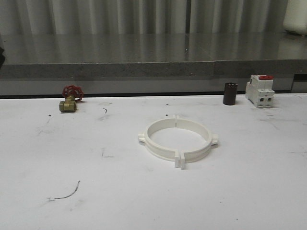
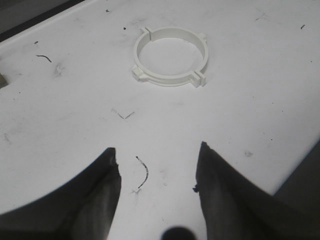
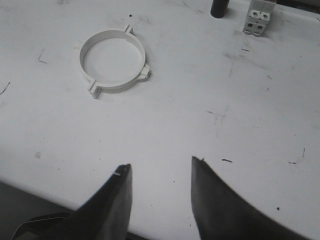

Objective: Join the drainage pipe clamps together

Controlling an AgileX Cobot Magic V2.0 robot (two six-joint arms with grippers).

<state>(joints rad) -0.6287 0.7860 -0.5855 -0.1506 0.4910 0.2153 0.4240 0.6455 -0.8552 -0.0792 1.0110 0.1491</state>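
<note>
**Clamp halves lie joined as one ring at mid-table; both claws apart and empty**

We find the drainage pipe clamps lying flat on the white table, near its middle in the front view. The two white half-rings meet end to end and make a full ring. We see one seam at the near side, where paired square lugs stick out toward the camera, and another at the far side with a small upright tab. Two more lugs stand out at the ring's left and right. Whether the halves are latched or merely butted together, we cannot tell.

From the left wrist camera, the left gripper hangs over bare table with its dark fingers spread wide and nothing between them. The ring sits well apart from it, beyond the fingertips.

From the right wrist camera, the right gripper is likewise spread, holding nothing, above the table's near edge. The ring lies well clear of it too.

Along the table's far edge we note a brass valve with a red handwheel at the left, and at the right a dark cylinder just beside a white breaker with a red top. Thin dark scuffs mark the tabletop.
</note>
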